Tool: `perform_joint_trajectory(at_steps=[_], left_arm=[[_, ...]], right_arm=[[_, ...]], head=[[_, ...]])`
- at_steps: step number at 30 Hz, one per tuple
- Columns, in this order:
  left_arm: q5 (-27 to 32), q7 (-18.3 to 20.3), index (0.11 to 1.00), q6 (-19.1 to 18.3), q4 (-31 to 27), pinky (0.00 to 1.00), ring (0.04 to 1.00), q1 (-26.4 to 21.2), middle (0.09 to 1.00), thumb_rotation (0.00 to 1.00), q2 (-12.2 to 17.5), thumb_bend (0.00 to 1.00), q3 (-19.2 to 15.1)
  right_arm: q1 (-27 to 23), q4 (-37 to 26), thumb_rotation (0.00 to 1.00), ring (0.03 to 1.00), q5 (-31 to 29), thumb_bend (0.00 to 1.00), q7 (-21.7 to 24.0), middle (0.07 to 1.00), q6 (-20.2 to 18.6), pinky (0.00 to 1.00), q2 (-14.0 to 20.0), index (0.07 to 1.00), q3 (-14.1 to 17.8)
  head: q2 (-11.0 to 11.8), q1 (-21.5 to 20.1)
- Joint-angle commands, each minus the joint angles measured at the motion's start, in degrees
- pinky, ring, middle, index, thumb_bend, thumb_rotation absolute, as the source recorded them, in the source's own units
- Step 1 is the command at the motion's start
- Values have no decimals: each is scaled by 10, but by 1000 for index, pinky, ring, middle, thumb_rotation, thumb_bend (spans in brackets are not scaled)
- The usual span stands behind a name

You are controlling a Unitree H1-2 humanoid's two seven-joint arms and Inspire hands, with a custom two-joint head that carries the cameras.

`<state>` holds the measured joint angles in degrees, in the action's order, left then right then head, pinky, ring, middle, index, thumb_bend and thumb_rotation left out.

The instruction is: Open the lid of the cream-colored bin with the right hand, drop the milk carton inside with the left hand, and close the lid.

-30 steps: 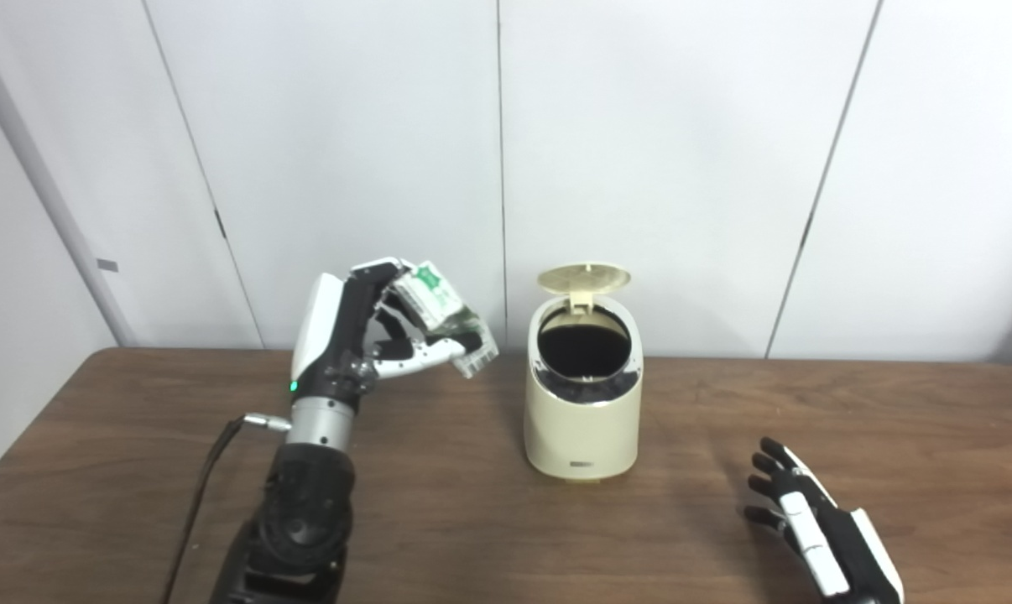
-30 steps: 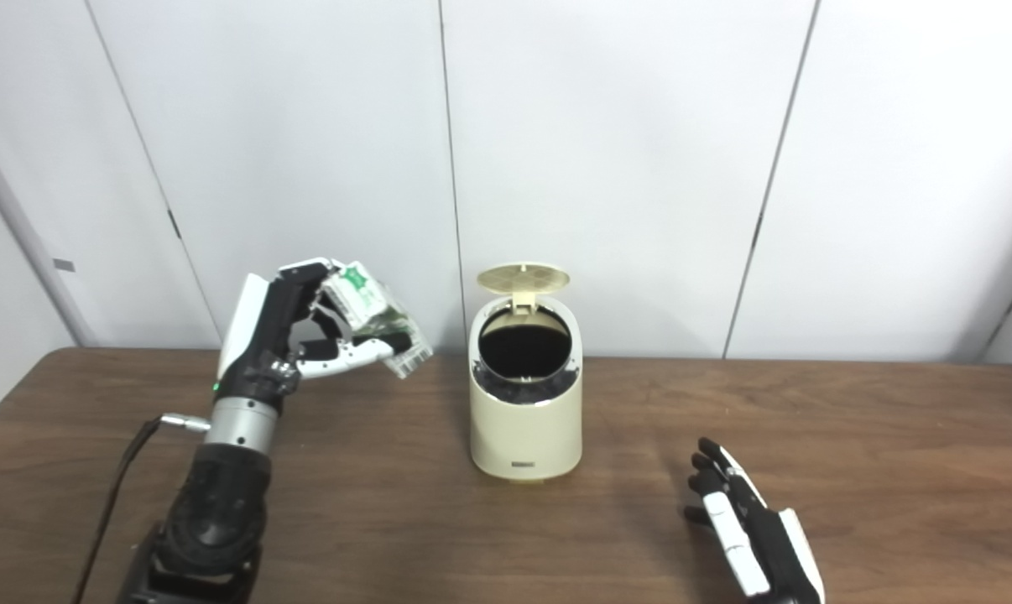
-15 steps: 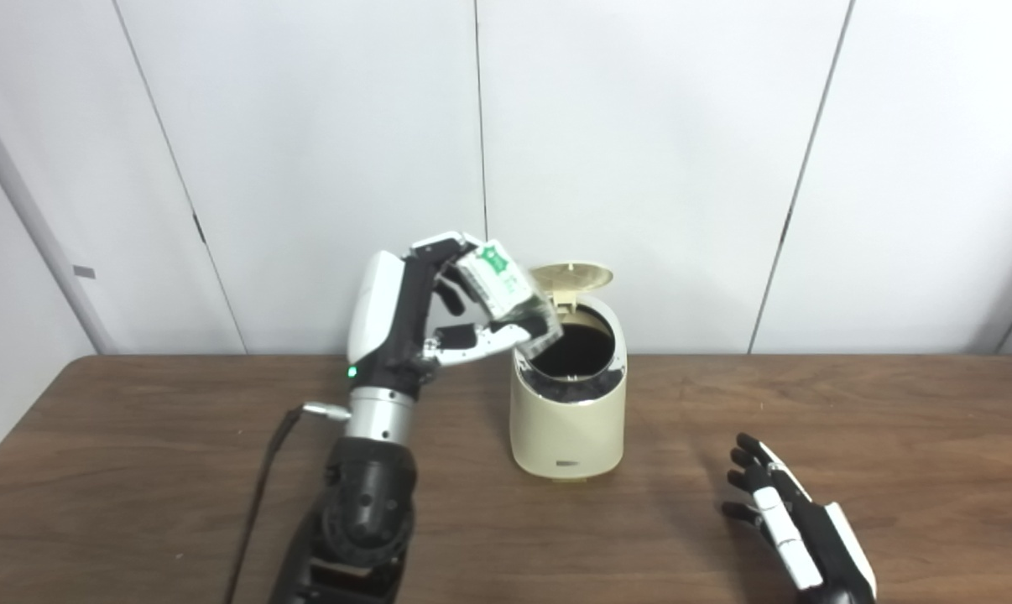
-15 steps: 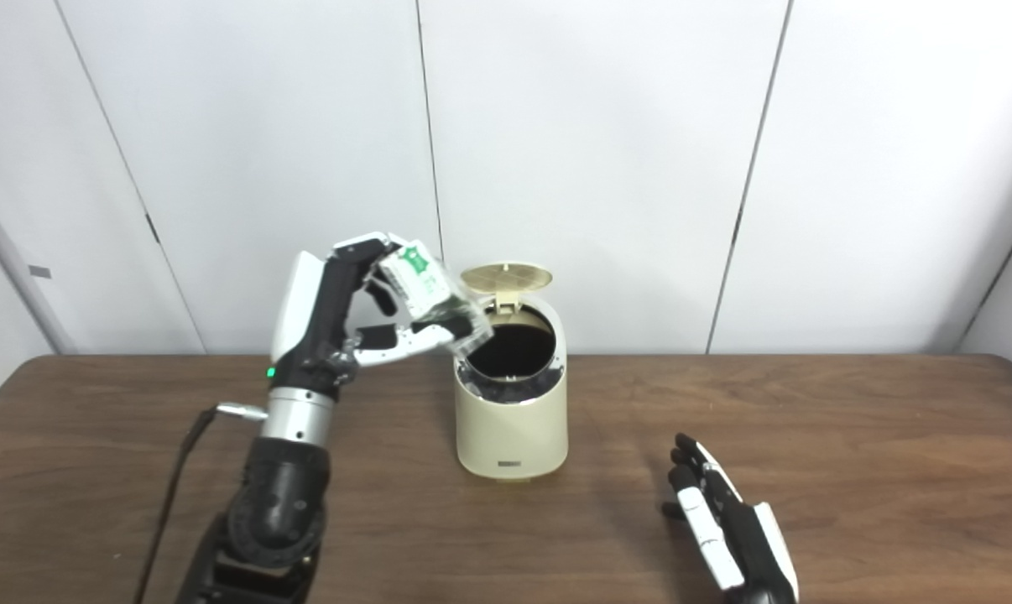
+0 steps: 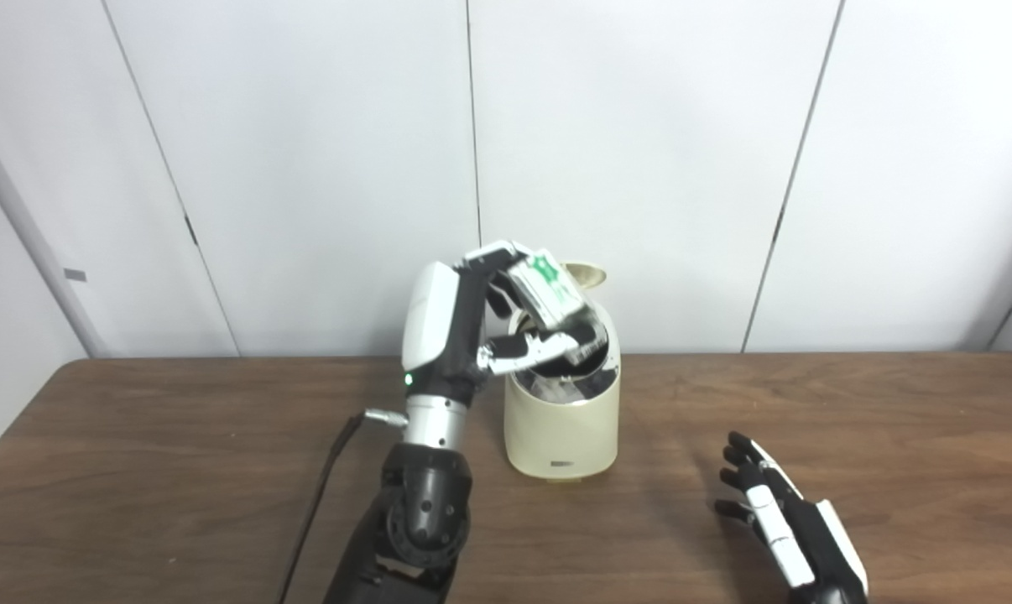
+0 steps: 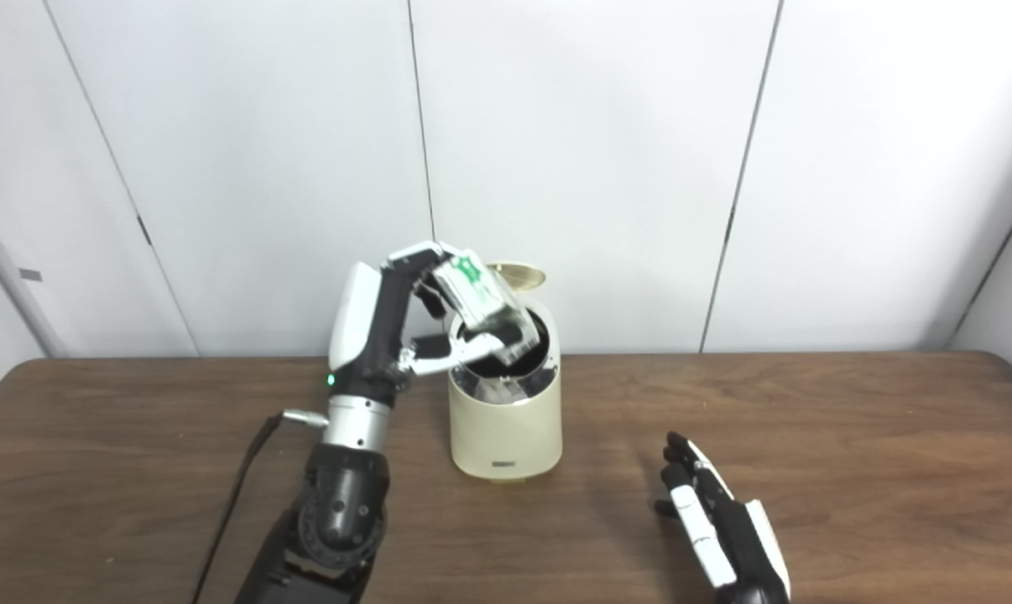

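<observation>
Right over the mouth of the cream-colored bin [image 5: 563, 415], the milk carton [image 5: 554, 295] hangs tilted, its lower end dipping toward the dark opening. The left robot hand [image 5: 481, 323] has its fingers and thumb wrapped around it. Behind, the lid [image 5: 588, 273] stands raised. The right robot hand [image 5: 779, 524] hovers empty over the wooden desk [image 5: 137, 470], fingers spread, well apart from the bin.

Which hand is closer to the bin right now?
Left. The left hand holds the milk carton tilted over the bin and its open top. The right hand is open, low over the table, off to the bin's right.
</observation>
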<state>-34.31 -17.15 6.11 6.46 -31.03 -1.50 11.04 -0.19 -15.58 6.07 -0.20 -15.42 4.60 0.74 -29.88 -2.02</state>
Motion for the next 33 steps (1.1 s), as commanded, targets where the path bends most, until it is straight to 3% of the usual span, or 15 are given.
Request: perform_joint_trajectory(at_steps=[1,6,13,20,25,33], left_arm=[[-15,-44,533,52,6,319,395,-36,489,0,1,471,1],[-40,-92,534,118,66,353,391,-47,486,0,12,472,8],[-88,-153,513,171,143,355,408,-68,501,0,31,474,24],[-105,-223,505,204,205,354,430,-95,519,0,33,475,30],[-98,-290,494,208,253,365,444,-116,503,0,32,477,55],[-99,-346,491,208,288,362,444,-133,490,0,35,477,75]], right_arm=[[-12,-25,903,882,3,529,-3,907,15,764,-3,901,-1],[-10,-31,916,878,11,530,-3,905,12,756,0,900,-3],[-9,-38,913,890,3,529,2,911,8,768,1,904,1],[-6,-47,929,886,14,526,3,908,1,762,12,896,0],[-1,-54,925,870,8,546,6,894,-5,759,16,877,4],[1,-55,915,882,0,539,13,903,-12,780,19,877,4]], head=[[-1,0],[-2,2],[-3,6],[-3,20],[-4,20],[-7,24]])
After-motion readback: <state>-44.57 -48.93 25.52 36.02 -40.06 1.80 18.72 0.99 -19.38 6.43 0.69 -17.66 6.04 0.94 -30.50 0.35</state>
